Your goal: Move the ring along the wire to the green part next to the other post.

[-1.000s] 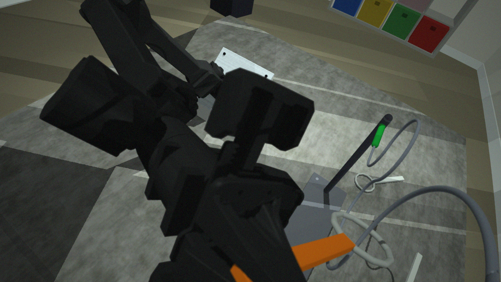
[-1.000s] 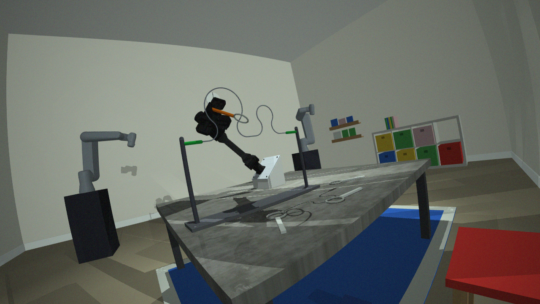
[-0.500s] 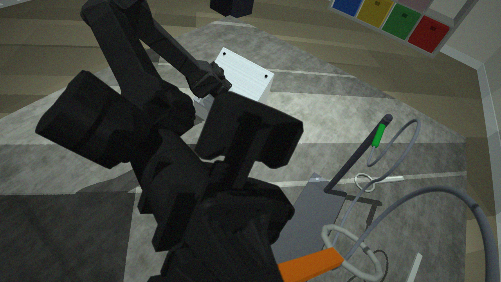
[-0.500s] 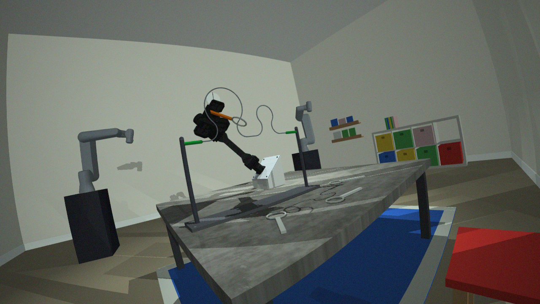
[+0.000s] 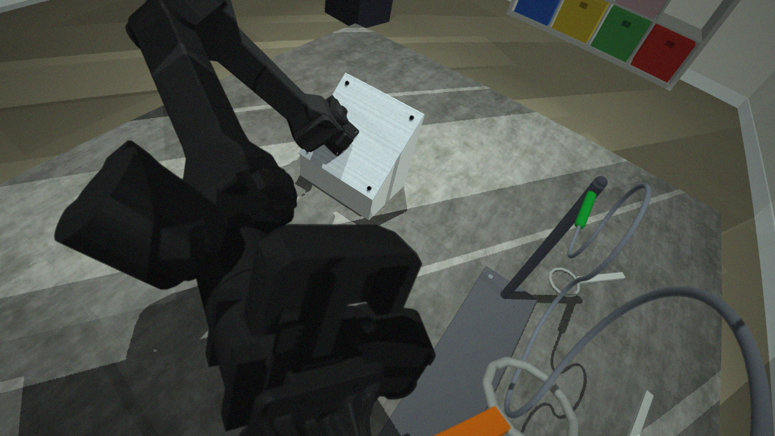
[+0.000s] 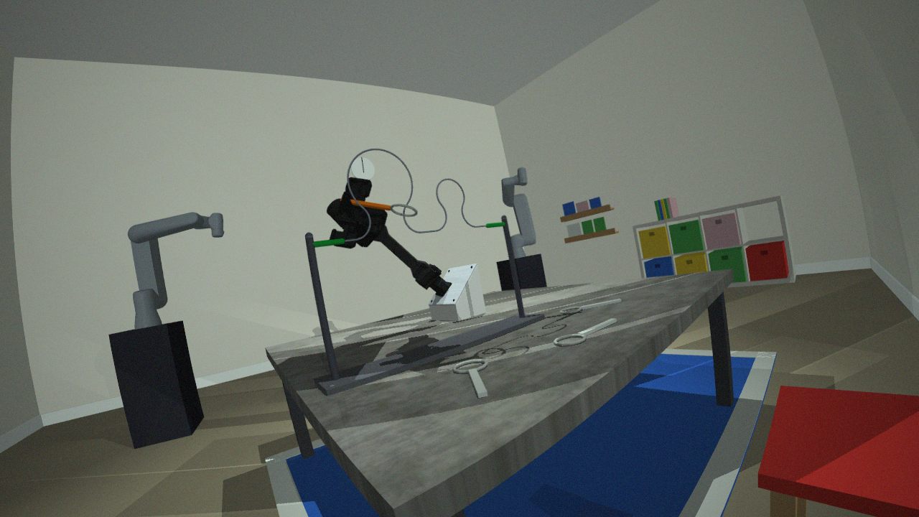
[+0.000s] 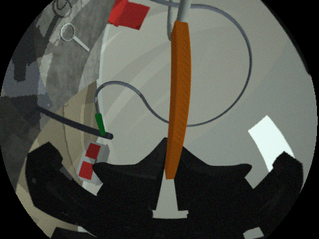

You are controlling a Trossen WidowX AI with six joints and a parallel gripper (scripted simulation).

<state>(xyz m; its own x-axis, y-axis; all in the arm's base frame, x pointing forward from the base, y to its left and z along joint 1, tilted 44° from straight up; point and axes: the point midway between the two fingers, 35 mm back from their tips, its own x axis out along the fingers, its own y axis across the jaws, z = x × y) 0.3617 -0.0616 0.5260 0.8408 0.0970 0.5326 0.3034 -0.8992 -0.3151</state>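
The orange handle point(image 5: 476, 422) point(image 6: 375, 205) point(image 7: 181, 73) is between my closed fingers; my gripper point(image 6: 352, 202) point(image 7: 169, 140) is shut on it. The pale ring point(image 5: 507, 361) point(image 6: 416, 211) is held out at its far end, around the grey wire point(image 5: 677, 290) point(image 6: 375, 149) point(image 7: 250, 60), near the lower right end of the big loop in the exterior view. Whether it touches the wire I cannot tell. One green part point(image 6: 329, 243) is by the left post point(image 6: 319, 308); the other green part point(image 5: 585, 209) point(image 6: 495, 225) point(image 7: 100, 124) is by the right post point(image 5: 553, 243) point(image 6: 512, 270).
The wire's big loop crosses in front of my arm in the exterior view. A smaller arch lies between ring and right post. The posts stand on a grey base point(image 5: 476, 336). Pale ring-shaped pieces lie on the table. A white wedge block point(image 5: 384, 129) point(image 6: 453, 311) carries the arm.
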